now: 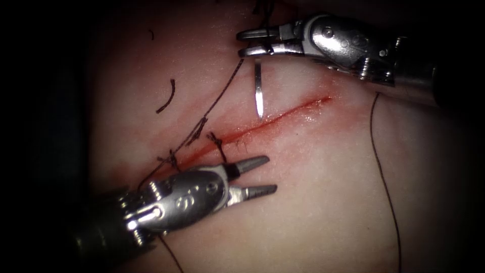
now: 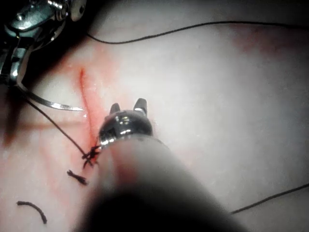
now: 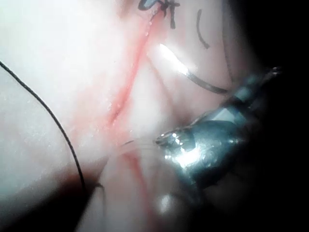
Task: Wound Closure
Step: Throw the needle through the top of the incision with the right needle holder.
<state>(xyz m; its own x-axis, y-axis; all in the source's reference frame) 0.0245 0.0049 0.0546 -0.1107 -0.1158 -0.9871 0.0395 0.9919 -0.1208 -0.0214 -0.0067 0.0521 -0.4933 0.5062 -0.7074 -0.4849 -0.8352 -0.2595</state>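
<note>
- Your right tool (image 1: 243,42): jaws look closed down on the needle (image 1: 258,93) at its blunt, thread-end part, up at the far side of the cut (image 1: 273,120). Body of the curve hangs down from the jaws; tip sits just above the cut's line, free in the air as far as I can tell, not in the tissue (image 1: 323,202).
- Your left tool (image 1: 262,176): jaws spread wide, holding nothing, hovering over the tissue on the near side of the cut, just beside the knotted stitches (image 1: 216,140).
- Thread (image 1: 214,98) runs from the right tool's jaws down-left to the stitches at the cut's left end. A second long strand (image 1: 384,182) trails down the tissue well to the right.
- Two short cut ends of thread (image 1: 167,97) lie loose left of the cut; red fluid (image 1: 303,108) stains along the cut.
- Handling, my read: needle is stiff, thin, slick steel, so it'll prob. swivel if pinched near tip or on the very end. Best hold is approx. a third back from the thread end, flat across the jaws; keep off the point.
- Thread is light and limp, snags easily on the knots. Tissue looks soft and wet, will dimple and tear if pulled hard.
</note>
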